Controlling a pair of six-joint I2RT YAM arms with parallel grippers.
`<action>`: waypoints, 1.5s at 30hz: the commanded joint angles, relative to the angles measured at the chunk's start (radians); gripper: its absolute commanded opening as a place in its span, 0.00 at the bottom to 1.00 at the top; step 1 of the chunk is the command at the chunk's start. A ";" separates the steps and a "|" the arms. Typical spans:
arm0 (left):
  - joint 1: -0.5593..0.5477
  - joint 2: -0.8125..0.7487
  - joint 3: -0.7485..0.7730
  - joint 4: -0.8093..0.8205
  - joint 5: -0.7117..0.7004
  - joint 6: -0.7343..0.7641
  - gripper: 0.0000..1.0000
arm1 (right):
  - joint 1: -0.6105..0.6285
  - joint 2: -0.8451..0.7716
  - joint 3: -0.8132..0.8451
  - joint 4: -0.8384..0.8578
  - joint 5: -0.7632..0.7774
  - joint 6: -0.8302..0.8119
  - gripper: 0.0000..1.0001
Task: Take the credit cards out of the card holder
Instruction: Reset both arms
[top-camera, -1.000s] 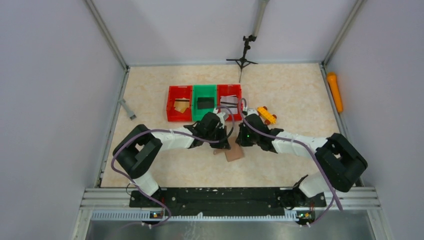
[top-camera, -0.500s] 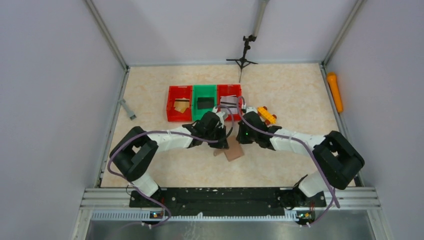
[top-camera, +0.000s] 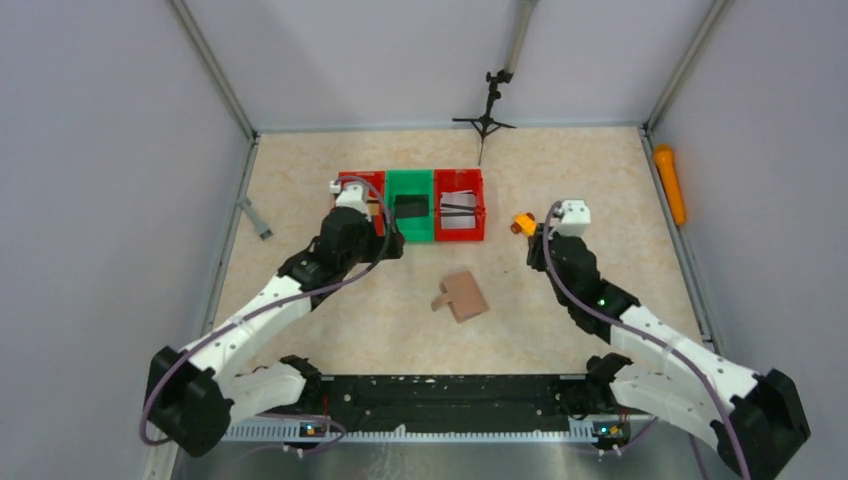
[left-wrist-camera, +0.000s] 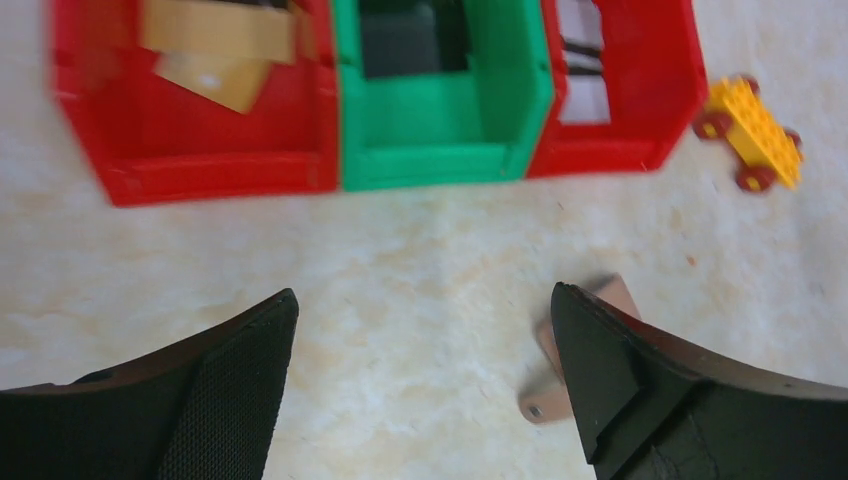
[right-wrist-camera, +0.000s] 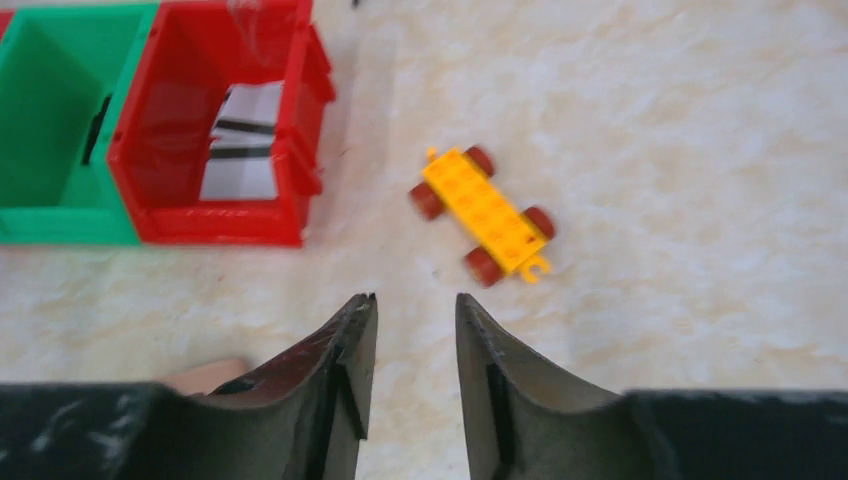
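The tan-brown card holder (top-camera: 463, 296) lies flat mid-table, apart from both grippers. In the left wrist view the card holder (left-wrist-camera: 545, 400) shows partly behind my right finger; in the right wrist view a corner of the card holder (right-wrist-camera: 205, 375) peeks out at the left. Credit cards lie in the bins: tan-gold ones (left-wrist-camera: 215, 45) in the left red bin, a black one (left-wrist-camera: 405, 45) in the green bin, a white one with dark stripes (right-wrist-camera: 240, 140) in the right red bin. My left gripper (left-wrist-camera: 422, 293) is wide open and empty, hovering before the bins (top-camera: 385, 243). My right gripper (right-wrist-camera: 416, 297) stands slightly open, empty (top-camera: 538, 250).
The red, green and red bins (top-camera: 435, 235) stand in a row behind the card holder. A yellow toy cart with red wheels (right-wrist-camera: 483, 215) lies right of them. An orange object (top-camera: 668, 185) lies by the right wall, a small tripod (top-camera: 487, 110) at the back, a grey tool (top-camera: 255, 218) at the left.
Both arms have pulled away from the card holder, the left to the left and the right to the right. The left gripper has opened wide; the right has opened a little. The holder stays put.
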 joint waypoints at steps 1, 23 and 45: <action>0.068 -0.147 -0.109 0.071 -0.306 0.031 0.99 | -0.011 -0.253 -0.209 0.344 0.247 -0.196 0.57; 0.386 0.050 -0.513 0.986 -0.403 0.437 0.90 | -0.248 0.310 -0.452 1.360 0.331 -0.623 0.85; 0.450 0.249 -0.597 1.444 -0.194 0.556 0.94 | -0.459 0.460 -0.355 1.200 0.123 -0.368 0.97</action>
